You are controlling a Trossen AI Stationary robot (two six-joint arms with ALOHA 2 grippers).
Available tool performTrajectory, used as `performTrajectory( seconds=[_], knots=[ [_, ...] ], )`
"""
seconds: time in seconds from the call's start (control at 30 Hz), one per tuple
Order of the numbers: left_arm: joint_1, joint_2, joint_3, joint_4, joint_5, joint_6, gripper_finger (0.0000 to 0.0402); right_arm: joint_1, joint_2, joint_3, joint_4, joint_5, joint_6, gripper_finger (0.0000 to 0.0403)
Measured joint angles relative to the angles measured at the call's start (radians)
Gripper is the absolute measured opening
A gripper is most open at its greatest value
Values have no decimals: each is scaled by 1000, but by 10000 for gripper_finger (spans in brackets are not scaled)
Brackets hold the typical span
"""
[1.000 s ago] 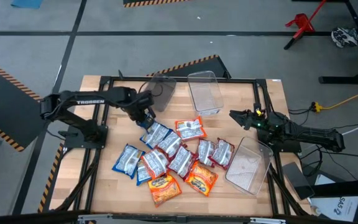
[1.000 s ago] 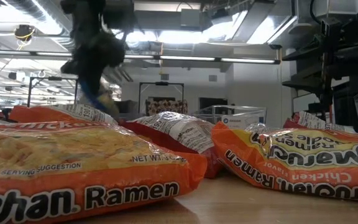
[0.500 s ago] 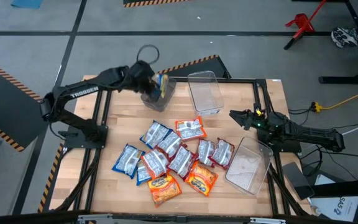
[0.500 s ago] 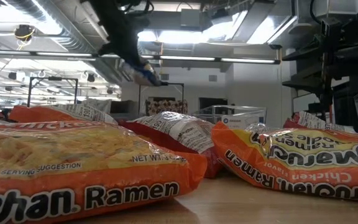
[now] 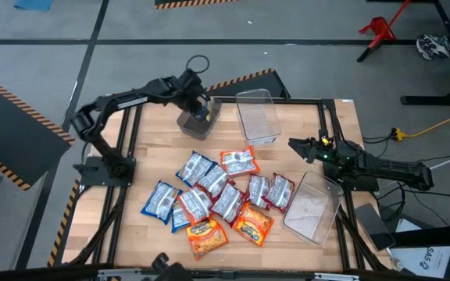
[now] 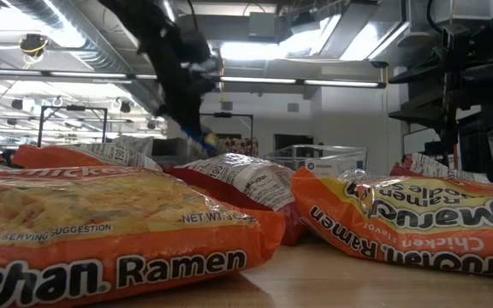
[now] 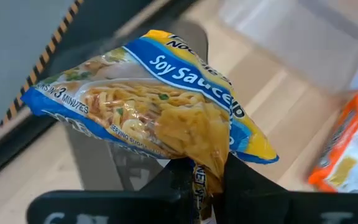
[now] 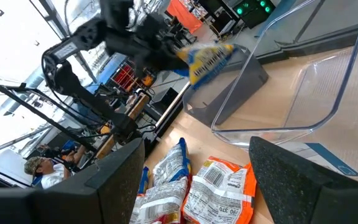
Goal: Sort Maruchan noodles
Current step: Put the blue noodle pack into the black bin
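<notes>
A blue-and-yellow soy sauce noodle packet (image 7: 148, 106) hangs in the air above the far-left grey bin (image 5: 197, 119), with my left gripper (image 7: 207, 177) shut on it. The high view shows this packet (image 5: 202, 106) at the gripper (image 5: 198, 108). The other Maruchan noodles lie in a loose pile (image 5: 217, 191) on the table's middle: blue, red-and-silver and orange packets, some overlapping. At the table's right edge my right gripper (image 5: 294, 145) waits level, its fingers (image 8: 120, 180) apart with nothing between them. My left gripper pinches one crimped end of the packet (image 7: 209, 163) between its two fingers. The fingers slant downward from the table's left. The packet juts out beyond the fingertips, lifted clear, over the far-left bin.
A clear bin (image 5: 258, 117) stands upright at the far middle. Another clear bin (image 5: 312, 204) lies at the near right beside the pile. Black frame rails (image 5: 123, 179) run along the table's sides. Bare wood lies at the left of the pile.
My left gripper, still shut on the blue-and-yellow packet, has swung from just above the pile toward the table's far edge, turning as it went. The packet now hangs over the far-left bin. The pile and the right arm have kept still.
</notes>
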Motion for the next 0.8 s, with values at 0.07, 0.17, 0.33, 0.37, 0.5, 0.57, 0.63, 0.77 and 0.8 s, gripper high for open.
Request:
performTrajectory(
  seconds=[0.07,0.17,0.33,0.37,0.5,0.57,0.63,0.77,0.8],
  knots=[
    [3,37,0,0,15,14,22,0,0,0,0,0,0,278],
    [5,80,-1,16,21,35,22,0,0,0,0,0,0,278],
    [5,126,-1,46,-16,40,36,0,0,0,0,0,0,278],
    [5,134,-1,43,-31,39,45,0,0,0,0,0,0,278],
    [5,153,-1,22,-35,43,88,0,0,0,0,0,0,278],
    [5,153,-1,23,-33,59,109,0,0,0,0,0,0,278],
    [4,153,-1,22,-32,64,131,0,0,0,0,0,0,278],
    [8,126,5,-67,-36,75,171,0,0,0,0,0,0,278],
    [9,111,10,-95,-38,86,180,0,0,0,0,0,0,278]
  ],
)
